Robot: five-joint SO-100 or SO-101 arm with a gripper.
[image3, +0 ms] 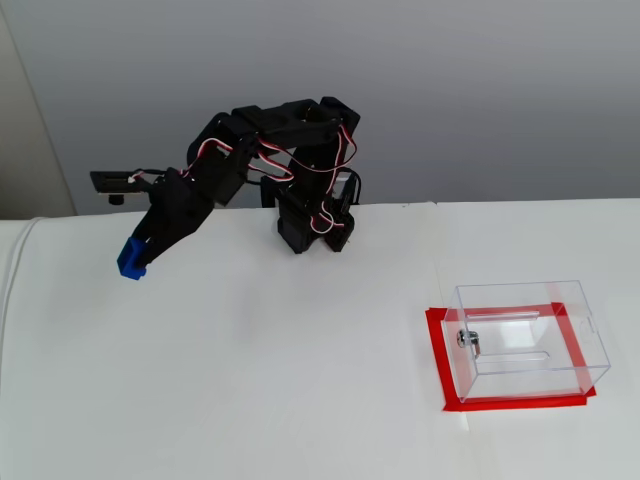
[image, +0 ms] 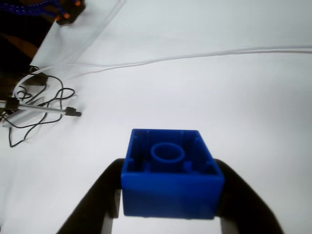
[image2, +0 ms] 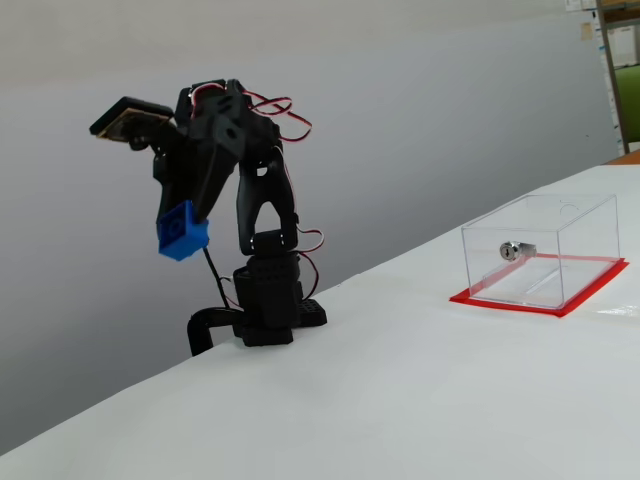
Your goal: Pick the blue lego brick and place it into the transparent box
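Note:
The blue lego brick [image: 168, 175] is held between my two black fingers in the wrist view, its hollow underside facing the camera. In both fixed views my gripper [image2: 183, 232] [image3: 133, 262] is shut on the brick [image2: 181, 231] [image3: 131, 263] and holds it in the air above the white table, at the left side. The transparent box [image2: 540, 250] [image3: 528, 337] with its red base edge and silver lock stands far off at the right, empty. It is out of the wrist view.
The arm's black base [image2: 265, 315] [image3: 310, 225] stands clamped at the table's far edge. In the wrist view, thin black cables [image: 39, 105] lie at the left and a white cable [image: 195, 56] runs across the white table [image: 195, 97].

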